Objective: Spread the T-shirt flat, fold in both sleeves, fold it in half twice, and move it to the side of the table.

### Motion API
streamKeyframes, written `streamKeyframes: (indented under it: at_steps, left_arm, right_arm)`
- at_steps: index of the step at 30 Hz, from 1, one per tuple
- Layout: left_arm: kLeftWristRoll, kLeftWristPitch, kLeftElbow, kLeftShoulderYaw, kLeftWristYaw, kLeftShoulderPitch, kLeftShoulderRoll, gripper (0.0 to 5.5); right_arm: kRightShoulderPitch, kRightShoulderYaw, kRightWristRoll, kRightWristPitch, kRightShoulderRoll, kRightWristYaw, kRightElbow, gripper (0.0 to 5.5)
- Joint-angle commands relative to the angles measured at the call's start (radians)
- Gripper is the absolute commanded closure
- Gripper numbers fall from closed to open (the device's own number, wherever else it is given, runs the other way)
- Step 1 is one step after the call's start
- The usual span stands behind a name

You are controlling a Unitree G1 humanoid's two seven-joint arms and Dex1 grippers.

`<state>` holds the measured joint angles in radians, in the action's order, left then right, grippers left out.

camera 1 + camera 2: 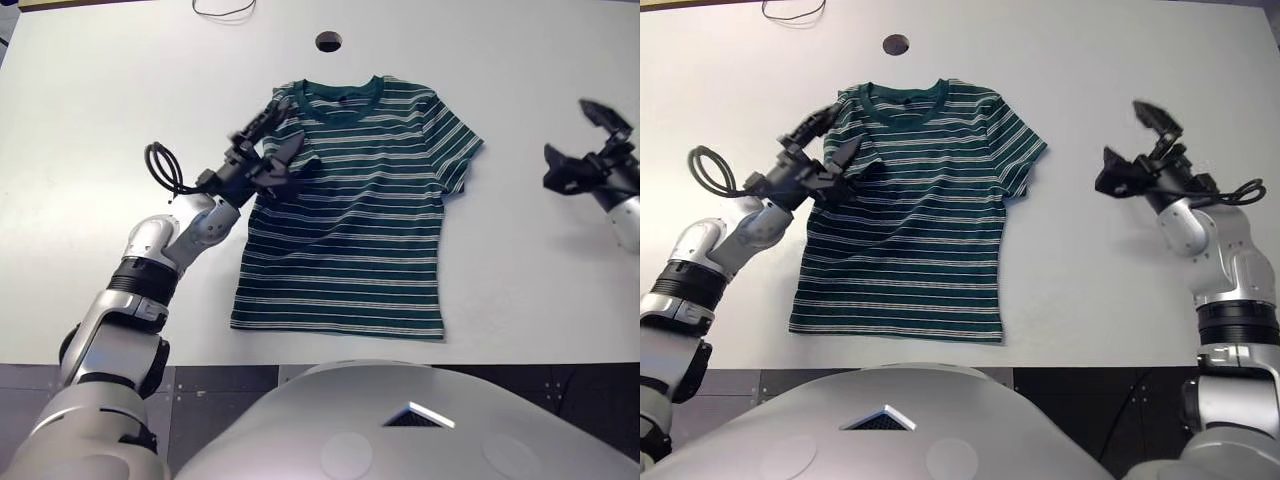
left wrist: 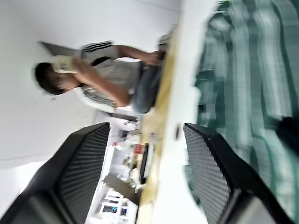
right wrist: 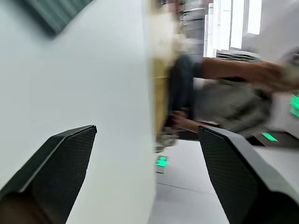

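place: lab | cues: white worktable [image 1: 90,90], cable hole [image 1: 328,41], loose cable [image 1: 224,12]

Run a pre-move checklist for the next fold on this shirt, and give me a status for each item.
1. Shirt body lies flat on the table: ok.
2. Left tool open: ok. It is over the shirt's left shoulder.
3. Left sleeve folded in: cannot tell, because the tool covers it.
4. Right sleeve folded in: not ok. It is spread outward.
5. Right tool open and off the shirt: ok. It is over bare table to the right.
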<state>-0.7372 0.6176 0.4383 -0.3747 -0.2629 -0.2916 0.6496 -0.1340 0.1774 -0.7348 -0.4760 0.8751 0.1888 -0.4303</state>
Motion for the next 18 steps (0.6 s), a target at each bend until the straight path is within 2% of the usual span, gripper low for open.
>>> streamKeyframes:
  at_steps: [1,7,12,18]
  left_arm:
    - [-0.001,-0.036,-0.021,0.038,-0.01,0.024,0.001,2.56]
    - [-0.021,-0.056,-0.016,0.03,0.007,0.037,-0.013,2.56]
    - [-0.018,-0.048,0.032,-0.002,0.046,0.059,-0.024,2.56]
    - [0.037,-0.039,0.067,0.034,0.048,0.057,-0.013,2.04]
  right_arm:
    - [-0.14,0.152,-0.115,-0.049,-0.034,0.014,-0.172,1.52]
    - [-0.294,0.29,-0.175,-0.111,-0.077,0.014,-0.241,1.52]
    - [-0.308,0.312,-0.151,-0.127,-0.066,0.012,-0.214,1.52]
    - [-0.281,0.323,-0.129,-0.153,-0.038,0.047,-0.162,1.52]
